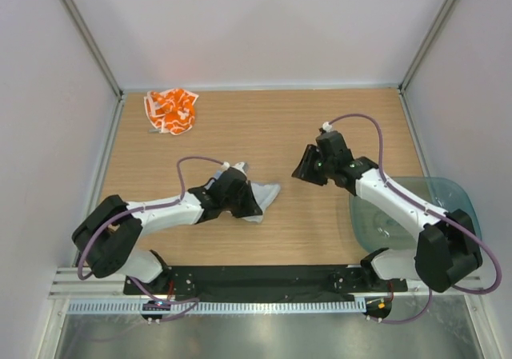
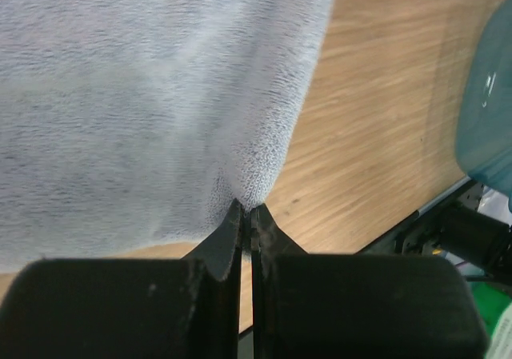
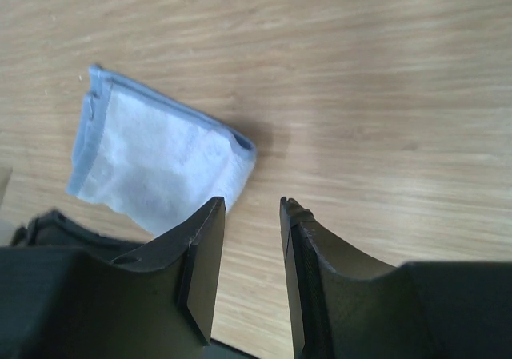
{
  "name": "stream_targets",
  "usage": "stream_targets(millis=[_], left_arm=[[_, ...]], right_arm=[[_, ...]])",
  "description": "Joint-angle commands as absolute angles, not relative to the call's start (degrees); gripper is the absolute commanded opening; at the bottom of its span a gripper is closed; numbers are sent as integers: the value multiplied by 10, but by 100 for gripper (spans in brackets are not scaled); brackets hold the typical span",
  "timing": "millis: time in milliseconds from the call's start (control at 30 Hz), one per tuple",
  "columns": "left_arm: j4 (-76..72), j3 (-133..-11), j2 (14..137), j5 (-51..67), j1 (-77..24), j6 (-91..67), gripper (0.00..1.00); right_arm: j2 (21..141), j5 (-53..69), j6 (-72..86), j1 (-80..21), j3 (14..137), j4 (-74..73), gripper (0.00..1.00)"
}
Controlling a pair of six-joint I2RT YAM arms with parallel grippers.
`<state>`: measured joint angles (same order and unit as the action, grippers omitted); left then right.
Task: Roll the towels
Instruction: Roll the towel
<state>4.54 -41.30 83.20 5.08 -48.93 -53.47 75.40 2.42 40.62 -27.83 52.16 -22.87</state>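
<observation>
The pale grey-blue towel lies folded near the middle of the table. My left gripper is at its near-left side. In the left wrist view the jaws of the left gripper are shut, pinching a puckered edge of the grey-blue towel. My right gripper hovers to the right of that towel. It is open, with nothing between its fingers. The right wrist view shows the grey-blue towel just left of the right gripper. The orange-patterned white towel lies crumpled at the far left.
A translucent teal plastic tray sits at the right edge beneath the right arm, also visible as the teal tray in the left wrist view. White walls enclose the wooden table on three sides. A black rail runs along the near edge.
</observation>
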Motion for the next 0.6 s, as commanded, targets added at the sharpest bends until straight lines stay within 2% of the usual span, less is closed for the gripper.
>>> stream_targets(millis=[0, 233, 567], left_arm=[[-40, -356, 816, 105, -449, -595, 0], [-110, -288, 818, 148, -389, -638, 0], [-98, -296, 848, 156, -373, -631, 0]], right_arm=[[723, 96, 410, -286, 479, -180, 42], [731, 152, 431, -330, 445, -62, 42], [815, 178, 454, -393, 453, 59, 37]])
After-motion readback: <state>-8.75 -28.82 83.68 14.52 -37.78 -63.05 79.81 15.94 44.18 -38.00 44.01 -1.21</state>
